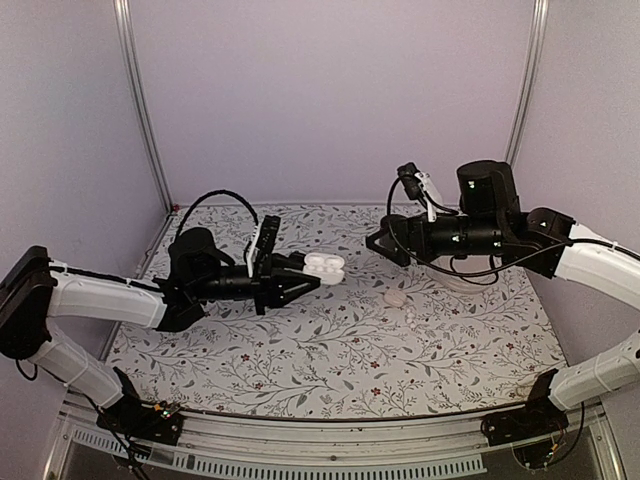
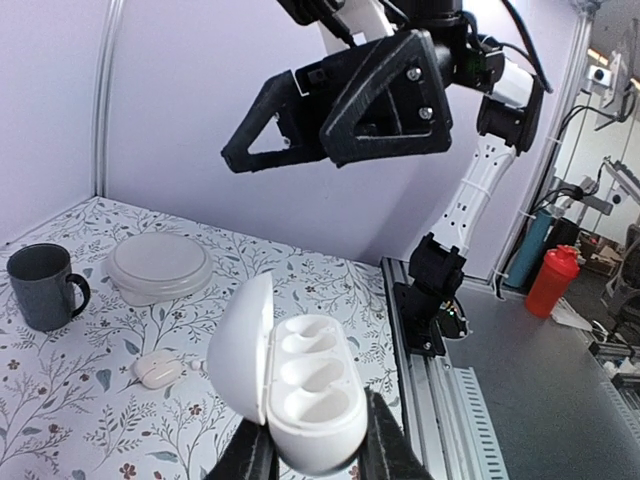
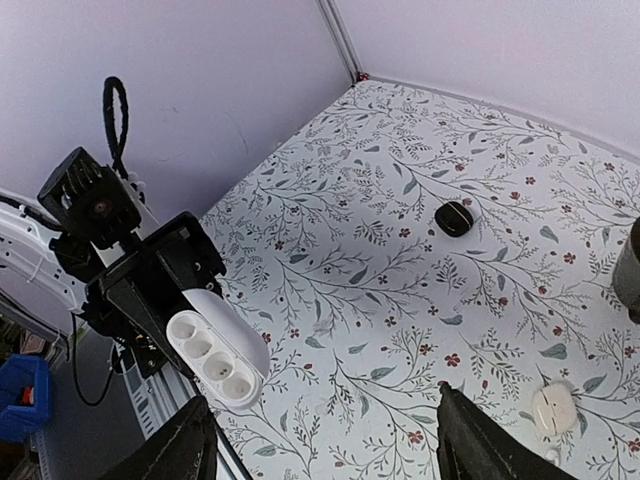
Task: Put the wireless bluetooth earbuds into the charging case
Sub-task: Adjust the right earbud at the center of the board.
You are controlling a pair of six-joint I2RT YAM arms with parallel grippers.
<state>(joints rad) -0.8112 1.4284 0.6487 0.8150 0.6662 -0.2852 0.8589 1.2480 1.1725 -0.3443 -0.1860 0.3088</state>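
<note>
Now my left pincer (image 1: 312, 277) grips the open charging case (image 1: 324, 266); my right pincer (image 1: 385, 244) gapes empty; next, fetch the earbuds (image 1: 398, 299)

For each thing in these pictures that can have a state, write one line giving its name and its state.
Case: lid open, wells empty, held in the air.
Left hand: shut on the case.
Right hand: open, empty.
Earbuds: out of the case, lying on the table.
Mug: upright.
</note>
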